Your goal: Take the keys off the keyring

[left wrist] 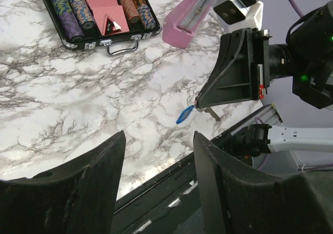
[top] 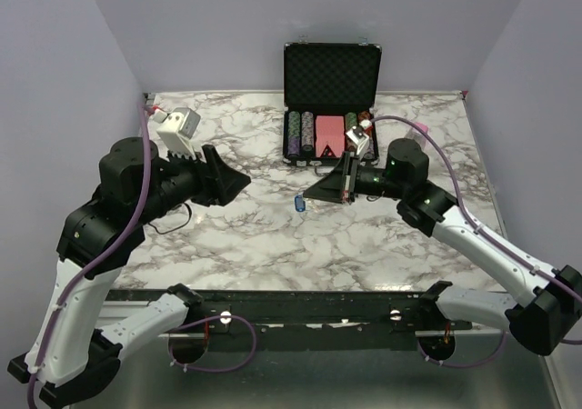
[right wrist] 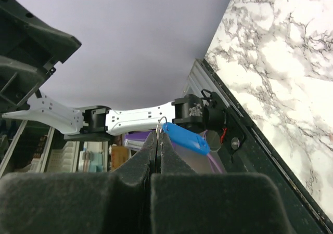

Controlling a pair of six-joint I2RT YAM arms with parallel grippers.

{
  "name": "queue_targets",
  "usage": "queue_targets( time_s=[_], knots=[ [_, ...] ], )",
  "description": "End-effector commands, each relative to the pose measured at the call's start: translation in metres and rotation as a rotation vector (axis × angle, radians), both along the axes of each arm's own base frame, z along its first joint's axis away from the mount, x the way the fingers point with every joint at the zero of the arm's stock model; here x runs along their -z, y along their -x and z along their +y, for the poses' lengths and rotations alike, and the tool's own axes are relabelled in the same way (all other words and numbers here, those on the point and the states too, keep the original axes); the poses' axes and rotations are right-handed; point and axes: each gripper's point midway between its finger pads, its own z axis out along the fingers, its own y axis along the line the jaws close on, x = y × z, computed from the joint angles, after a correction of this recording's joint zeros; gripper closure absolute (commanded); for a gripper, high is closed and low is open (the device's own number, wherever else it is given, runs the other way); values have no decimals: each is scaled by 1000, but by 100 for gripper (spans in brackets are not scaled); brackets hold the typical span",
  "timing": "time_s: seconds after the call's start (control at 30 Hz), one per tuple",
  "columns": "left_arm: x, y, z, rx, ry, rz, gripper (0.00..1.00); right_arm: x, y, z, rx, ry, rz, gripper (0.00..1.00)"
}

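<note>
A key with a blue oval head (top: 297, 204) hangs well above the marble table (top: 273, 245) from the keyring (right wrist: 160, 125), a thin silvery loop. My right gripper (right wrist: 158, 138) is shut on that ring, its tips pressed together, and the blue key (right wrist: 186, 138) dangles to one side of them. In the left wrist view the same key (left wrist: 184, 114) hangs off the right gripper's tip (left wrist: 197, 101). My left gripper (left wrist: 159, 135) is open and empty. It points at the key from the left with a gap of bare table between; from above, the left gripper (top: 241, 186) faces the right gripper (top: 309, 194).
An open black chip case (top: 330, 100) with stacks of chips stands at the back, just behind the right gripper. A pink wedge-shaped object (left wrist: 188, 15) lies next to it. A dark rail (top: 300, 304) runs along the table's near edge.
</note>
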Motion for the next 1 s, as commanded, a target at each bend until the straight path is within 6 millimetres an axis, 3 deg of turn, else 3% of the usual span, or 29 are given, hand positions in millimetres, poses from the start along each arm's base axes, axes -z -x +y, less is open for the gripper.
queue_targets(
  time_s=[0.0,0.17,0.4,0.6,0.77,0.97],
  knots=[
    [-4,-1,-3,44,-41,-16,37,-15,-5,-8,94,-126,-26,99],
    [-17,-5,-1,52,-60,-46,37,-16,-9,2,21,-165,-27,99],
    [-35,-3,-9,153,-64,-63,38,-46,-8,15,-130,-109,-158,99],
    [-54,6,-32,311,18,-78,41,-85,23,8,-274,-222,-267,99],
    [-80,29,-57,531,142,-109,44,-98,52,-2,-442,-289,-307,99],
    [-69,45,-64,644,169,-82,50,-105,59,-4,-511,-306,-305,99]
  ],
)
